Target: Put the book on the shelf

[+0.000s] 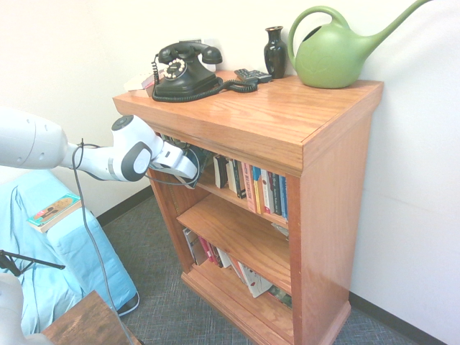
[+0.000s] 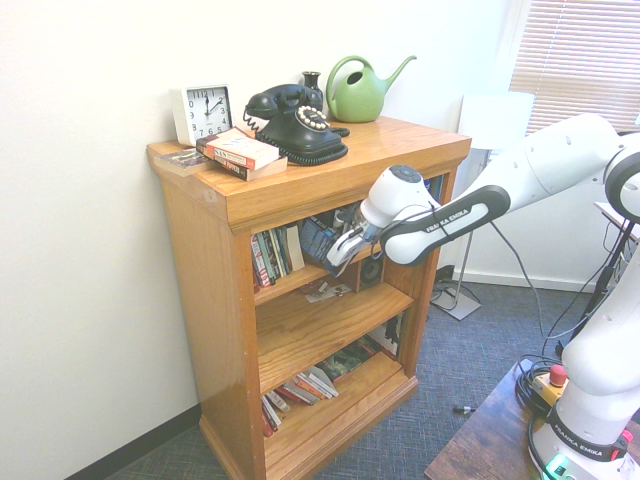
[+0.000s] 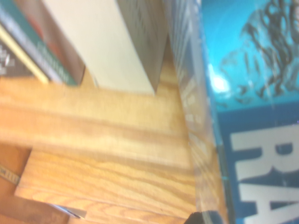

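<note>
- Office corner, white walls, grey carpet: tall glossy orange-brown wooden shelf [image 2: 330,305] with three tiers; black rotary telephone [image 1: 183,70] and green plastic watering can [image 1: 338,52] on its top slab.
- Thick paperback book with dark blue-teal cover and large white lettering [image 2: 320,240]: you have it at the top tier's opening, between two rows of standing books [image 1: 262,188], tilted, not yet settled.
- Gripper [image 2: 345,250]: pinching the book, fingers pressed onto it.
- Step in hand, by my reading: insertion. Next, push it deeper into the gap, stand it upright, then let go.
- White arm: reaches in level beneath the overhanging slab, wrist angled downward into the tier.
</note>
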You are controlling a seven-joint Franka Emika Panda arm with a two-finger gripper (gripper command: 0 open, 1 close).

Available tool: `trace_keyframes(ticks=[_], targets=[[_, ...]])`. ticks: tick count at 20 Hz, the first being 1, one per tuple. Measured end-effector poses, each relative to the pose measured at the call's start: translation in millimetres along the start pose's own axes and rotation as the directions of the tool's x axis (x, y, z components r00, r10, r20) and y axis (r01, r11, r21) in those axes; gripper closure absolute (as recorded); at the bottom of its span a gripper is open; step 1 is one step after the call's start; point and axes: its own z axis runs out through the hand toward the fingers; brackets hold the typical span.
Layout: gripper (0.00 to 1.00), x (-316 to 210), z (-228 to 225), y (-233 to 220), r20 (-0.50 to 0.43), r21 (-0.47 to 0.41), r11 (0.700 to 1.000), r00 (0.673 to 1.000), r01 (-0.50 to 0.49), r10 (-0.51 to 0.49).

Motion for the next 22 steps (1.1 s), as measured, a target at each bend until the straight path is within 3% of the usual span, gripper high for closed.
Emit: trace_keyframes(ticks=[6, 22], targets=[[1.00, 11.1, 0.2, -10.6, 0.049, -0.014, 0.999, 0.997, -0.053, 0.053], [1.00, -7.3, 7.4, -12.8, 0.123, -0.057, 0.996, 0.989, -0.072, 0.078]])
